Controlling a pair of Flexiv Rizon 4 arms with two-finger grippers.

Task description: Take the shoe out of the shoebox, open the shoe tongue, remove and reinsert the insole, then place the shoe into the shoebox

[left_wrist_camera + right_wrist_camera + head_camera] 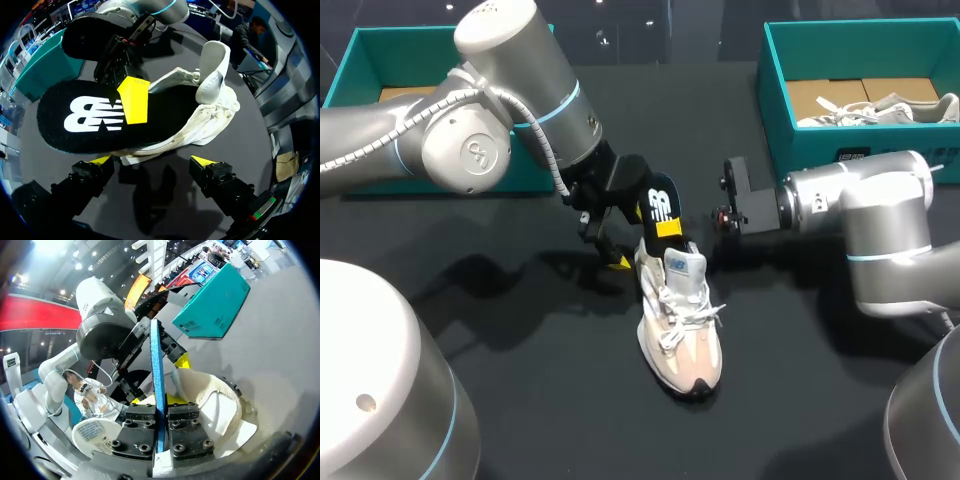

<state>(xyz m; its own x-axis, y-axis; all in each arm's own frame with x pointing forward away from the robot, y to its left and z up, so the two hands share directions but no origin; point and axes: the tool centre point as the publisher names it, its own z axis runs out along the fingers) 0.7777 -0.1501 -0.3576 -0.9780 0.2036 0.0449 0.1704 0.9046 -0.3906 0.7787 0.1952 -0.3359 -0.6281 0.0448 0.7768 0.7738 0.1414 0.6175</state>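
**A:** What do we get from the head view?

**B:** Our shoe [680, 325] stands near the middle of the black table [550, 400]. Its toe points to the near side, its laces are loose and its tongue [686, 265] is lifted. The black insole [658, 200] sticks up out of the opening and leans far and left. Our right gripper [670, 229] reaches in from the right and is clamped on the insole, with one yellow tip flat on its printed face. Our left gripper [607, 242] sits just left of the heel, fingers spread and holding nothing. The left shoebox [360, 55] is at the far left. The right shoebox [775, 100] is at the far right, with a second shoe [880, 108] inside.

**A:** And from the left wrist?

**B:** The two yellow tips of our left gripper [151, 161] stand wide apart, with only bare table between them. Just ahead lies the insole [90, 120], logo side up. One end is tucked into the shoe [210, 115] under the raised tongue [212, 65]. The right gripper [134, 100] pinches the insole about midway along.

**A:** The right wrist?

**B:** We see the insole [156, 355] edge-on with its blue underside showing. Both fingers of our right gripper [160, 407] press on it from either side. The shoe [215, 405] is just beside and below them. Our left arm is beyond the insole, and one of its yellow fingertips [183, 360] is close to the shoe's collar. The left shoebox [215, 305] sits farther off.
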